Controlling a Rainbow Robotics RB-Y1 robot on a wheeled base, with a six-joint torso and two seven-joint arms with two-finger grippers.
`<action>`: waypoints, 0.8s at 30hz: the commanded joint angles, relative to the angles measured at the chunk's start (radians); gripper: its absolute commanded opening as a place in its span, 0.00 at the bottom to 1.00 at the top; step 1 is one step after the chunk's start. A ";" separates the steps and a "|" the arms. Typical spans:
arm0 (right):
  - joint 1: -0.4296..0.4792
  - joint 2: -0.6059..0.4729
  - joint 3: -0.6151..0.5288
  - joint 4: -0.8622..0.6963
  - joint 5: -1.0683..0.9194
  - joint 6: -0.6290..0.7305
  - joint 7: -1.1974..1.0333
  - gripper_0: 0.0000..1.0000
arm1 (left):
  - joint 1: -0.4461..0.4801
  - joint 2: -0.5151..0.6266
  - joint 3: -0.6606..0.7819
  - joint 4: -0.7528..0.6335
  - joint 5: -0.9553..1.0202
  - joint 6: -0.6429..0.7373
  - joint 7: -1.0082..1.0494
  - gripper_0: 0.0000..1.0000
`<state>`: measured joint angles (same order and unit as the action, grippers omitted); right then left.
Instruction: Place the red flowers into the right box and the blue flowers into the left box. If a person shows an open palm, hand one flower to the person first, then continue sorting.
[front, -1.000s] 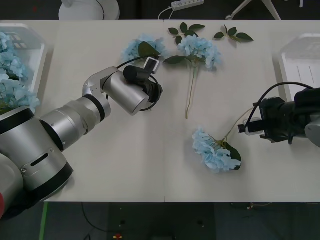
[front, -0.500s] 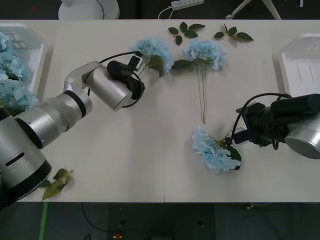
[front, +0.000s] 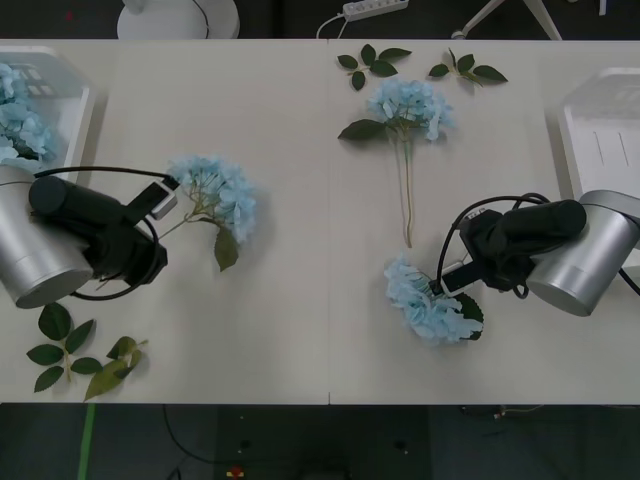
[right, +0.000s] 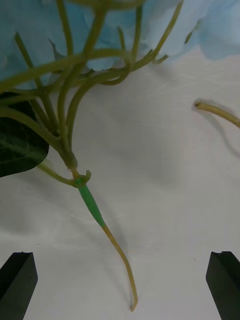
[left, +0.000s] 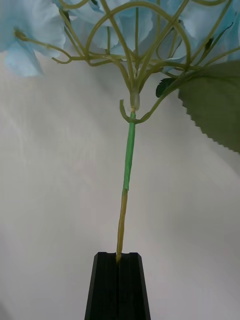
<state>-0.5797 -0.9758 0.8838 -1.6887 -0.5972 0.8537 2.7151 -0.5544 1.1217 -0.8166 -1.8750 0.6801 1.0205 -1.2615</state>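
While the shallow white plastic left box (front: 75, 100) sits at the far left of the worktop with several pale sky-blue hydrangea heads already in it, the left gripper (front: 165, 197) is held just beside it, its black ribbed jaws pressed together on the tan end of one blue hydrangea stem (left: 129, 150). That stem's fluffy head (front: 215, 190) is carried straight out ahead of the jaws, a dark green leaf drooping beneath it. Such a bloom is judged light and soft; the wire-like stalk looks bendable, so the head may swing from a grip taken this low.

Further right, a second blue hydrangea stem (front: 405, 115) lies flat on the worktop, well apart from both grippers, with loose green leaf sprigs (front: 372, 60) beyond it.

The right gripper (front: 455, 275) is set low over the stalk of a third blue hydrangea (front: 430, 305), its jaws spread wide to either side. In the right wrist view the thin stalk (right: 100, 220) lies between them, its cut end nearest the jaws. A hold on the bare stalk below the green-taped joint is judged best, since petals would crush and leaves would slip.

The shallow white plastic right box (front: 600, 135) rests at the far right, beyond the right arm. The pale matte worktop (front: 300, 320) is smooth; a white power strip (front: 375, 8) lies on the dark floor behind.
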 joint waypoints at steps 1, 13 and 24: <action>-0.077 0.029 0.064 0.020 0.022 -0.008 -0.010 1.00 | 0.140 0.067 0.105 -0.059 0.010 0.018 0.042 0.00; -0.117 0.054 0.146 0.050 0.073 -0.007 -0.010 1.00 | 0.197 0.066 0.114 -0.081 -0.073 -0.010 0.036 1.00; -0.154 0.106 0.181 0.138 0.076 -0.007 -0.010 0.28 | -0.033 -0.114 0.112 0.085 0.231 0.227 0.013 1.00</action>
<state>-0.6821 -0.9141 1.0255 -1.5768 -0.5336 0.8569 2.7152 -0.4713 1.0863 -0.7137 -1.8610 0.8278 1.1788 -1.2616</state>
